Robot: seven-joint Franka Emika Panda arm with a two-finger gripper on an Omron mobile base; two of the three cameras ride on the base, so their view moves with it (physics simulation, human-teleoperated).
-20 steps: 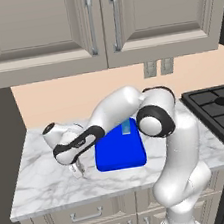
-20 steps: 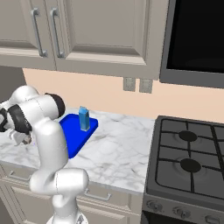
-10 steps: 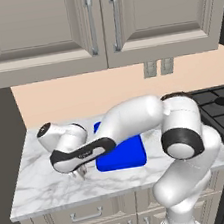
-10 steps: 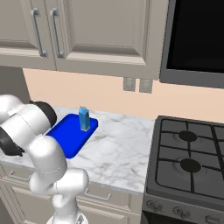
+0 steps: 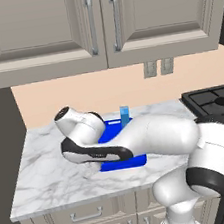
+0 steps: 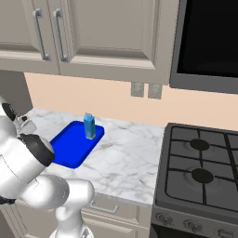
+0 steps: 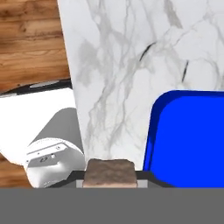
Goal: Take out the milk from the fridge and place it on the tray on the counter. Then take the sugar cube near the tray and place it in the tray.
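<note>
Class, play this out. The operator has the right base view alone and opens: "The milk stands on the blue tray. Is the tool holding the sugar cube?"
Observer: Yes. In the hand view the tool is shut on the sugar cube.
Operator: Is it over the tray?
Observer: It seems not. The tray has its edge beside the cube, with the marble counter ahead.
Operator: Is anything across the tray?
Observer: In the left base view the arm lies across its near part, and the milk stands upright behind.
</note>
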